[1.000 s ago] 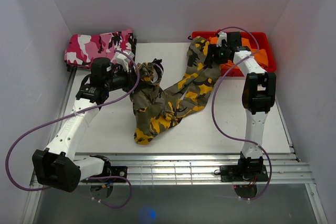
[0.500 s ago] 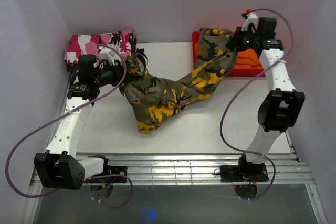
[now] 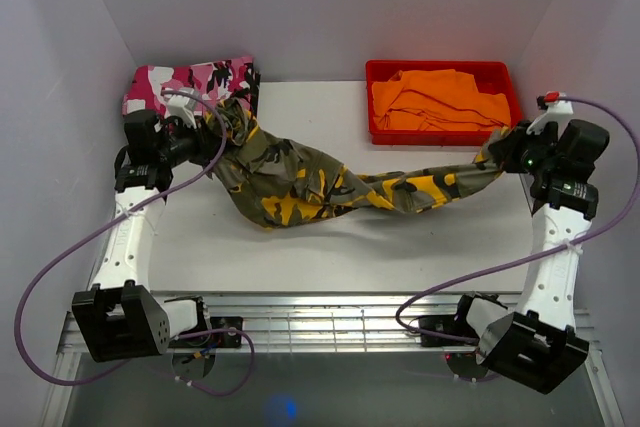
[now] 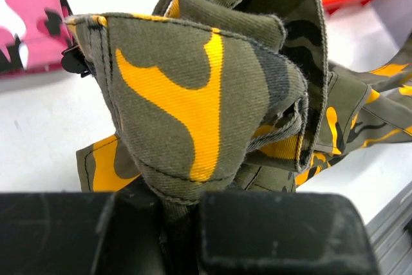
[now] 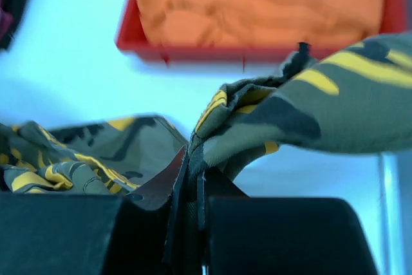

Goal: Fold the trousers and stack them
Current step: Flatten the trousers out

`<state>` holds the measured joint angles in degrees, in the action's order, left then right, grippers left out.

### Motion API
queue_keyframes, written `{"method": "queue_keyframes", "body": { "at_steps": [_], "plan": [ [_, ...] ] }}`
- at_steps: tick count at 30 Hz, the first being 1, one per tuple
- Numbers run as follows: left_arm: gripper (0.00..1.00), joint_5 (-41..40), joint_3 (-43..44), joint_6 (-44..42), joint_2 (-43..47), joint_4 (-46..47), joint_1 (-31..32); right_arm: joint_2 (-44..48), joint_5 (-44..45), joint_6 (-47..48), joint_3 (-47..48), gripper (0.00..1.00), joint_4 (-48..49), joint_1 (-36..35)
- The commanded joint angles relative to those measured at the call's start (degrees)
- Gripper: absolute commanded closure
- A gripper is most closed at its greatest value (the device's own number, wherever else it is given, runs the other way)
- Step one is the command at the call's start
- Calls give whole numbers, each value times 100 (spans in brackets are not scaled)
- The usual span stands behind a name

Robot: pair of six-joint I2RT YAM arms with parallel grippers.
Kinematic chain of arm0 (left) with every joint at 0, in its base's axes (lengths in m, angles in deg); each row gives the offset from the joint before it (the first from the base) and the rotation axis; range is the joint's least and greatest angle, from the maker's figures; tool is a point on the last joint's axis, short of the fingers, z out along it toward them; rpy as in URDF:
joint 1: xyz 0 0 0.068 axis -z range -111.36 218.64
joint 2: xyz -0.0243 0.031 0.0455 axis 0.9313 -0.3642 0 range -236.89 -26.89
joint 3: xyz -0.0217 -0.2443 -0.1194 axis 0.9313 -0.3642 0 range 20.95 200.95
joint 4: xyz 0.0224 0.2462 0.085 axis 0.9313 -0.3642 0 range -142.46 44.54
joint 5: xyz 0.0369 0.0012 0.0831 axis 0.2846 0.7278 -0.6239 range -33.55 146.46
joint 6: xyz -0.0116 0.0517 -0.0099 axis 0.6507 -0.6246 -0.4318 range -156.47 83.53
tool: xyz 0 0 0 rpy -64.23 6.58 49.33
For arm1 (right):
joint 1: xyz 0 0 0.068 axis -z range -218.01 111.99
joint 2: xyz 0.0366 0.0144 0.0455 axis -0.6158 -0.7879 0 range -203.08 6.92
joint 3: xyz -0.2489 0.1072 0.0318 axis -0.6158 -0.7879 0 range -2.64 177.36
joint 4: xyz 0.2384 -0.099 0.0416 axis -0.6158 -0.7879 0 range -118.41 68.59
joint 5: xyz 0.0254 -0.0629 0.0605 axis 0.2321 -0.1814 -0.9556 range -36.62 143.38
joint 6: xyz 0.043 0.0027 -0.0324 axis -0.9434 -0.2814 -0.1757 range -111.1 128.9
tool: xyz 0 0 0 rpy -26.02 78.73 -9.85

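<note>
Olive and yellow camouflage trousers (image 3: 330,182) hang stretched across the table between both grippers. My left gripper (image 3: 205,132) is shut on one end at the left, near the pink pile; the bunched cloth (image 4: 193,94) fills the left wrist view. My right gripper (image 3: 510,155) is shut on the other end at the right, in front of the red tray; the pinched cloth edge (image 5: 257,127) shows in the right wrist view. The middle of the trousers sags onto the table.
Folded pink camouflage trousers (image 3: 190,85) lie at the back left corner. A red tray (image 3: 445,137) holding orange cloth (image 3: 435,97) stands at the back right. White walls close in on both sides. A slatted rail runs along the near edge.
Both arms have swung outward, left gripper to the left, right gripper away from the tray to the far right. The trousers came off the tray and are pulled out lengthwise.
</note>
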<state>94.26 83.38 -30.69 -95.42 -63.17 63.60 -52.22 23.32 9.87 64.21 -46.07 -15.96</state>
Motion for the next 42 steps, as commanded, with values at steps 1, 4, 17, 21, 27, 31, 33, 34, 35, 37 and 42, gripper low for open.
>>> {"method": "queue_keyframes", "body": {
  "at_steps": [1, 4, 17, 21, 27, 31, 33, 34, 35, 37, 42],
  "plan": [
    [99, 719, -222, -1164, 156, -134, -252, -439, 430, 368, -698, 92, -363, 28],
    [97, 633, -354, -1974, -81, -759, -506, -1134, 651, 517, -770, 92, -749, 37],
    [21, 2151, -444, -3952, -826, -2601, -2246, -2313, 537, 1870, -270, 16, -2059, 63],
    [2, 2320, 215, -4437, -1258, -3264, -2913, -2339, 668, 3036, 169, 4, -2437, 107],
    [2, 2188, 1419, -5411, -1838, -4108, -3346, -2418, 133, 5086, 802, 2, -3132, 222],
    [2, 1951, 2000, -5543, -2392, -4257, -3092, -2988, -96, 5921, 1233, 3, -3483, 108],
    [2, 1662, 2194, -5553, -2672, -4232, -2767, -3488, -149, 6177, 1496, 3, -3806, 2],
    [2, 1530, 2238, -5466, -2761, -4092, -2644, -3647, -149, 6335, 1567, 3, -3905, -129],
    [2, 1398, 2264, -5326, -2849, -3995, -2399, -3797, -149, 6389, 1629, 3, -3993, -200],
    [2, 1091, 2361, -5035, -3086, -3724, -2187, -4097, -131, 6433, 1682, 3, -4038, -427],
    [2, 527, 2790, -4578, -3684, -3344, -1615, -4098, 342, 6495, 1165, 1, -3520, -1017]
  ]
}}
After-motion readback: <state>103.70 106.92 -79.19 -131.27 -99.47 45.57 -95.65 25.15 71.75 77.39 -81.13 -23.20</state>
